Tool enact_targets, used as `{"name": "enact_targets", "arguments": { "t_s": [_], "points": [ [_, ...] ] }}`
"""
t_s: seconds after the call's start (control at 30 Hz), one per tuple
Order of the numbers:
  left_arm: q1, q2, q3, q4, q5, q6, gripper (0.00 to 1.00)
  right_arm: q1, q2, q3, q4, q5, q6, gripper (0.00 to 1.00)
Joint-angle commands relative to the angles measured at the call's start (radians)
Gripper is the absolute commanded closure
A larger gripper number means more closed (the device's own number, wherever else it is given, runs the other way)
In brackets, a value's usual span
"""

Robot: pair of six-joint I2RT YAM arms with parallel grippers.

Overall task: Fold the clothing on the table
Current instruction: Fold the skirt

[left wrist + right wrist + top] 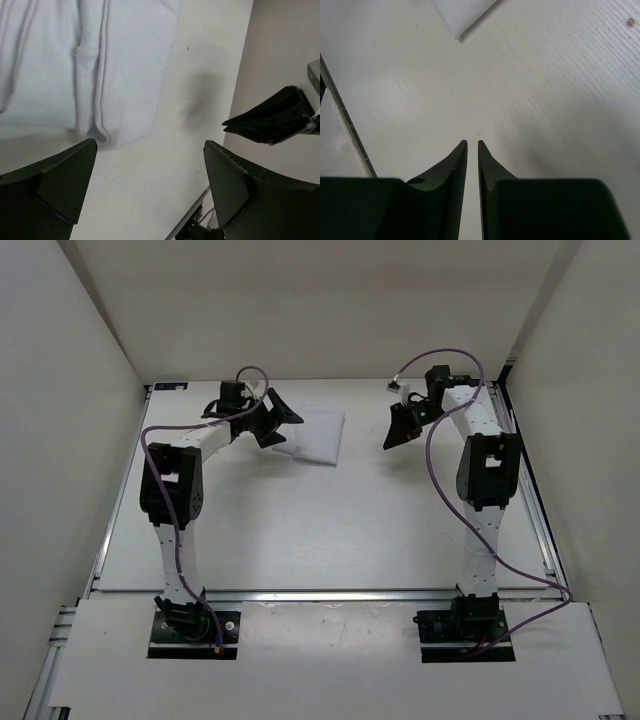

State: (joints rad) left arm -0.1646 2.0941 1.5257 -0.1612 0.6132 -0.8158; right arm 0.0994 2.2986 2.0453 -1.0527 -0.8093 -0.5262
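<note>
Left fingers (55,195) apart beside clothing (50,65)

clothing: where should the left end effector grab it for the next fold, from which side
Likely the layered corner nearest the open left end effector, approached from above at its left edge: the clothing lies flat, and the stacked hems there give something to pinch.
</note>
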Motion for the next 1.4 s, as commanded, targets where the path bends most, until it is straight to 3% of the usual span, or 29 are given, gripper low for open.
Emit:
{"name": "enact_targets", "arguments": {
  "t_s": [0.0, 0.17, 0.77, 1.13, 1.37],
  "points": [
    [-0.045, -0.02, -0.001, -0.039, -0.07, 0.051, 0.01, 0.003, -0.018, 0.013, -0.013, -0.021, -0.005, 0.81],
    [-0.088, 0.079, 0.218, -0.273, -0.204, 0.21, 0.01, -0.006, -0.024, 0.01, -0.016, -0.019, -0.009, 0.81],
    [-0.087, 0.208, 0.402, -0.345, -0.293, 0.25, 0.02, -0.032, -0.022, 0.019, -0.017, -0.013, -0.006, 0.81],
    [-0.11, 0.372, 0.669, -0.423, -0.266, 0.231, 0.08, -0.05, -0.027, -0.002, -0.015, 0.002, -0.009, 0.82],
    [-0.136, 0.402, 0.692, -0.442, -0.253, 0.239, 0.13, -0.055, -0.027, 0.003, -0.009, 0.016, -0.012, 0.82]
  ]
}}
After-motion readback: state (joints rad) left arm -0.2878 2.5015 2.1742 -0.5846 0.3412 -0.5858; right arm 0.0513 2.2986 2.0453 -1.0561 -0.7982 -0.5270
